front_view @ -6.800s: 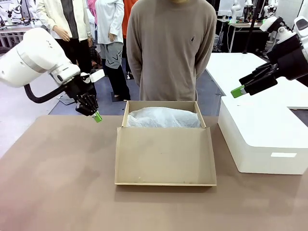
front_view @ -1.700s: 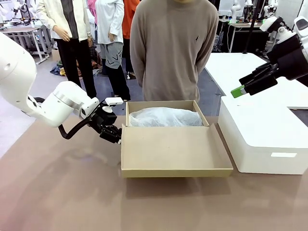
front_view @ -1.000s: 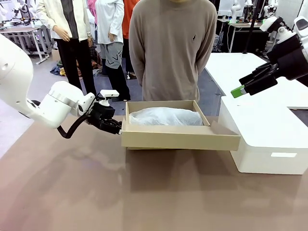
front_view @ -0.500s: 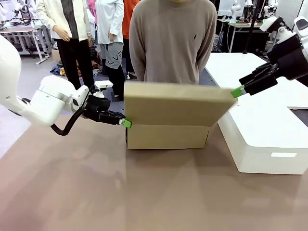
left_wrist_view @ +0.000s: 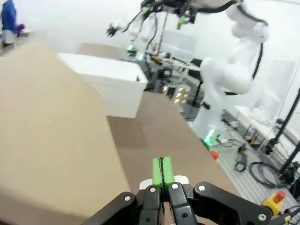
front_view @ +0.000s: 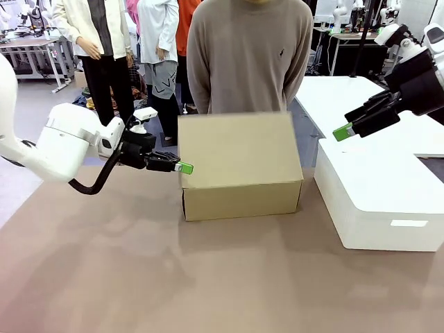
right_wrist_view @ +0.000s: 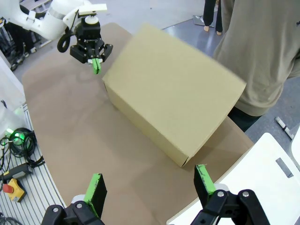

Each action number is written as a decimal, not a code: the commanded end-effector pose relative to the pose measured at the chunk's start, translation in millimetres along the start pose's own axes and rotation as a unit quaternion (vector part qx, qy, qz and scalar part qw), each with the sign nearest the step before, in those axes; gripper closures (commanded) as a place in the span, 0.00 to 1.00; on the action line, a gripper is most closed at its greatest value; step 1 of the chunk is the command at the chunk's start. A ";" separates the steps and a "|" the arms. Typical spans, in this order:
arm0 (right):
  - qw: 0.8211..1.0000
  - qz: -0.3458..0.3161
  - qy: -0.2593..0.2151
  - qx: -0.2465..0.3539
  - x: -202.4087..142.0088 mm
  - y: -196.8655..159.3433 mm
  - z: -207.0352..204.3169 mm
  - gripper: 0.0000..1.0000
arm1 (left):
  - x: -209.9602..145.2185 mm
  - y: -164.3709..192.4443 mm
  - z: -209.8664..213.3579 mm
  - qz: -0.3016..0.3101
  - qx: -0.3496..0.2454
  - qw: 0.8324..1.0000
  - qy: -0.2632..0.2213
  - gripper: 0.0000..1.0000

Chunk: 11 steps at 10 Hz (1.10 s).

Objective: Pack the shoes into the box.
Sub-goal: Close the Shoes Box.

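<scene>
Plainly one closed box [front_view: 239,166], one white box [front_view: 381,201].

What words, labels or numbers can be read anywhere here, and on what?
None can be read.
Cardboard box: plain, no print on the faces shown.
White box: a small blank-looking label on its front, no text legible.
Person's sweater: a tiny chest emblem, too small to read.
</scene>
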State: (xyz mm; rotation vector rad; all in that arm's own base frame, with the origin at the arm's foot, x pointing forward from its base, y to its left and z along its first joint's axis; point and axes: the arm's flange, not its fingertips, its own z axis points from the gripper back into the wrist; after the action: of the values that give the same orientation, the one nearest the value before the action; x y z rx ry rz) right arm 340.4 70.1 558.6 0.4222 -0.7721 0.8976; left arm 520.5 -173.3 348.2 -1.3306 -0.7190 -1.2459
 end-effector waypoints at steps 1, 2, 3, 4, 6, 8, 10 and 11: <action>1.000 -0.001 -0.002 0.000 -0.1 -1.1 -0.4 0.00 | 5.3 -10.0 1.6 -0.020 0.078 0.996 0.034 1.00; 1.000 -0.001 -0.002 0.000 -0.1 -1.1 -0.4 0.00 | 8.2 -7.6 7.7 -0.021 0.105 0.993 0.045 1.00; 1.000 -0.001 -0.002 0.000 -0.1 -1.1 -0.4 0.00 | 9.7 -5.4 12.3 -0.019 0.124 0.991 0.050 1.00; 1.000 -0.001 -0.002 0.000 -0.1 -1.1 -0.4 0.00 | 13.2 -5.4 16.4 -0.025 0.127 0.990 0.050 1.00; 1.000 -0.001 -0.002 0.000 -0.1 -1.1 -0.4 0.00 | 15.3 2.1 20.5 -0.024 0.115 0.991 0.057 1.00; 1.000 -0.001 -0.002 0.000 -0.1 -1.1 -0.4 0.00 | 15.3 2.1 20.5 -0.024 0.115 0.991 0.057 1.00; 1.000 -0.001 -0.002 0.000 -0.1 -1.1 -0.4 0.00 | 15.3 2.1 20.5 -0.024 0.115 0.991 0.057 1.00; 1.000 -0.001 -0.002 0.000 -0.1 -1.1 -0.4 0.00 | 15.3 2.1 20.5 -0.024 0.115 0.991 0.057 1.00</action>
State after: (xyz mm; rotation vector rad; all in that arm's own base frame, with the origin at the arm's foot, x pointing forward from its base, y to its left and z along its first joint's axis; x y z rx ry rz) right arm 340.4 70.1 558.6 0.4222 -0.7722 0.8975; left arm 532.3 -158.2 363.7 -1.0399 -0.7884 -1.2321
